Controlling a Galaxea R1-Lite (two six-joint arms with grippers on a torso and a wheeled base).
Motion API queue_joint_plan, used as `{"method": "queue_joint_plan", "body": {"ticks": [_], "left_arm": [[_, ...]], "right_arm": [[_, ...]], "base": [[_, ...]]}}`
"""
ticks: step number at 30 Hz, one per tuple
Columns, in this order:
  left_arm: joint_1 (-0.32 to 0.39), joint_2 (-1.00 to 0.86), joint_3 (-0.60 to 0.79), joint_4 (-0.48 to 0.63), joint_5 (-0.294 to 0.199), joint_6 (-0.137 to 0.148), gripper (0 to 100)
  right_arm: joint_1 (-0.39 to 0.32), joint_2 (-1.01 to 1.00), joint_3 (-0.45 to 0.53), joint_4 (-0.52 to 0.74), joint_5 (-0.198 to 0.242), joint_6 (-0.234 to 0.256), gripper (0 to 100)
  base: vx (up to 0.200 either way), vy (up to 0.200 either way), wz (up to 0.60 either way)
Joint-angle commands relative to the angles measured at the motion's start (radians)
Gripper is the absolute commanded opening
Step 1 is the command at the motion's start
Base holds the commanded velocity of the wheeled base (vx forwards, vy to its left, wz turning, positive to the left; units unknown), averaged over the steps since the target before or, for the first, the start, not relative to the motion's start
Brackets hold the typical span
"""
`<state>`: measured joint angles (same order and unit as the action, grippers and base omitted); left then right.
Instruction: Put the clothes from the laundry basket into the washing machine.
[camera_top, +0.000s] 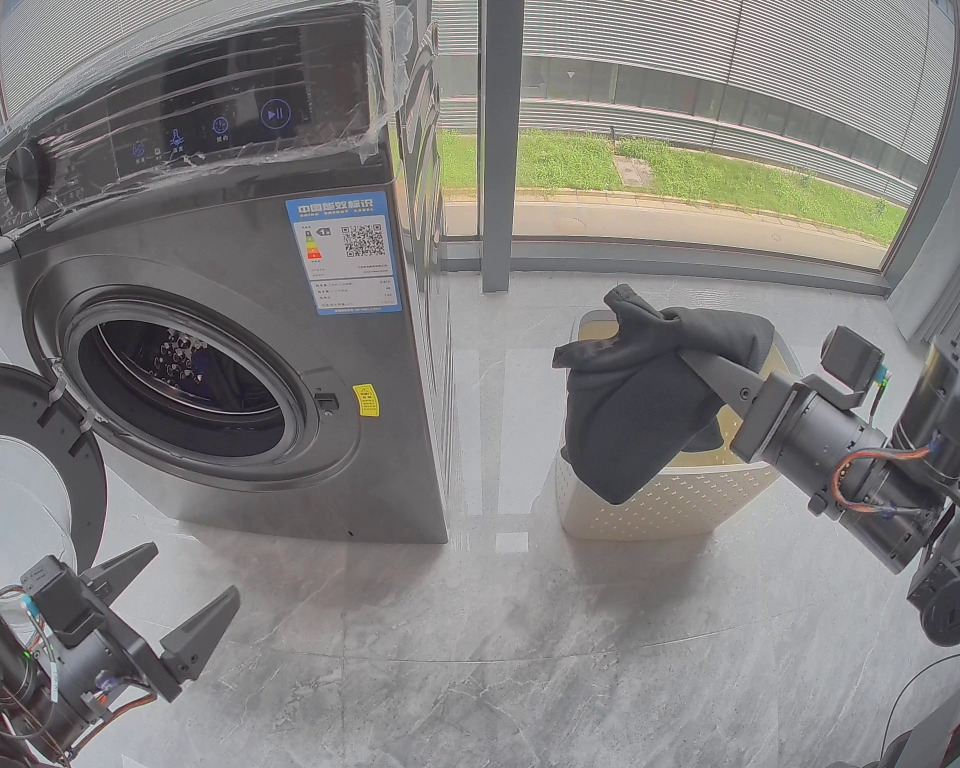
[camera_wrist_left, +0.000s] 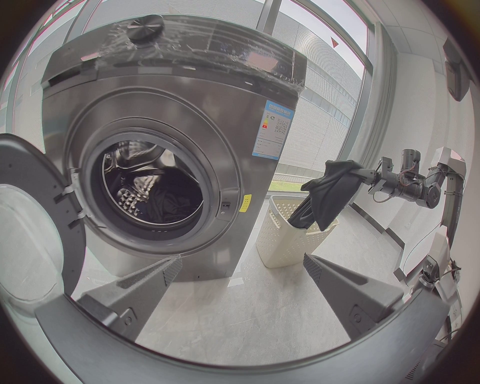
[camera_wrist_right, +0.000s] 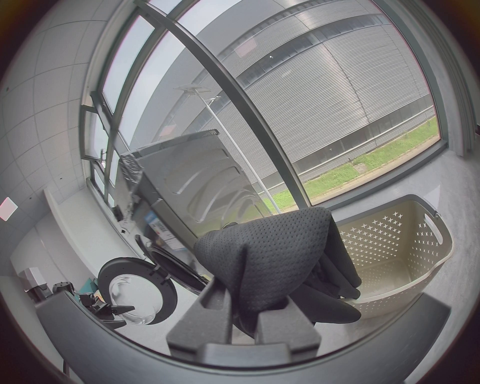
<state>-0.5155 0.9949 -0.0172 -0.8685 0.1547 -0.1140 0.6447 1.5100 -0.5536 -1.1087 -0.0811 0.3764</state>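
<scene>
My right gripper (camera_top: 700, 362) is pinched on the dark garment (camera_top: 625, 410), which hangs lengthwise down over the laundry basket (camera_top: 680, 500), perhaps brushing its rim. The washing machine (camera_top: 330, 400), door open, lies at 9 o'clock from it. My left gripper (camera_top: 192, 572), spread and empty, sits nearer that door, at 8.

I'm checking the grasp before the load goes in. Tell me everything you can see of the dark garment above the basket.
The dark garment is charcoal cloth, soft and knit-looking, with a fine dotted weave up close. It hangs bunched and folded from the right claw, which is shut on an upper fold, above the cream laundry basket; its lower end droops to the basket's rim.
</scene>
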Motion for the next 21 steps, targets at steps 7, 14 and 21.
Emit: {"method": "queue_joint_plan", "body": {"ticks": [7, 14, 21], "left_arm": [[0.265, -0.578, 0.017, 0.411, -0.098, 0.001, 100], [0.423, -0.795, 0.017, 0.603, -0.210, 0.005, 100], [0.519, -0.995, 0.011, 0.826, -0.241, 0.020, 100]], "right_arm": [[0.026, -0.108, 0.020, 0.003, 0.027, -0.034, 0], [0.024, -0.109, 0.020, 0.004, 0.026, -0.034, 0], [0.024, -0.106, 0.034, 0.004, 0.026, -0.034, 0]], "base": [[-0.200, 0.000, 0.00], [-0.200, 0.000, 0.00], [-0.171, 0.000, 0.00]]}}
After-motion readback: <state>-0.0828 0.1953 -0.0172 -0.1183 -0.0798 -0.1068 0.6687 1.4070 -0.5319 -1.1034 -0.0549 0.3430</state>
